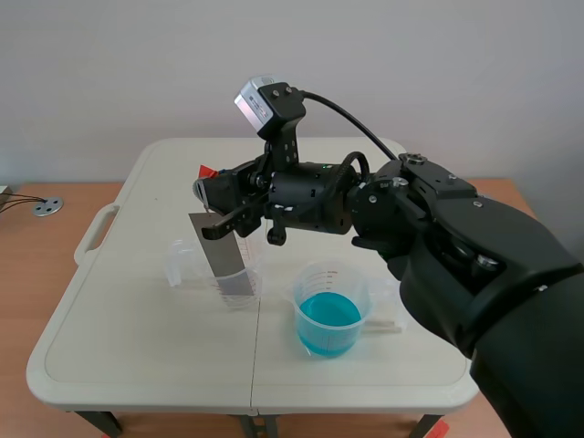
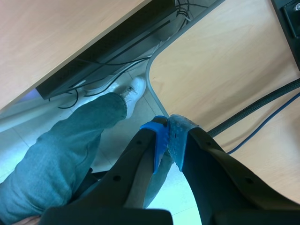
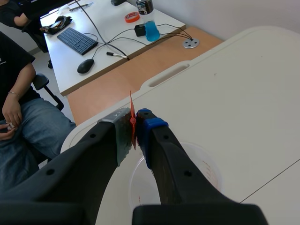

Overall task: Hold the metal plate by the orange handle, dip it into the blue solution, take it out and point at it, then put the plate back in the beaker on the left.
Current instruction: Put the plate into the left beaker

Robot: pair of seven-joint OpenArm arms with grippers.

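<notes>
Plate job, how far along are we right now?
Done: the right jaws are shut on the handle. In hand: the plate hangs with its lower end inside the left beaker. I cannot tell whether it has already been in the blue solution. If not, the dip, the pointing and the return are all left.
</notes>
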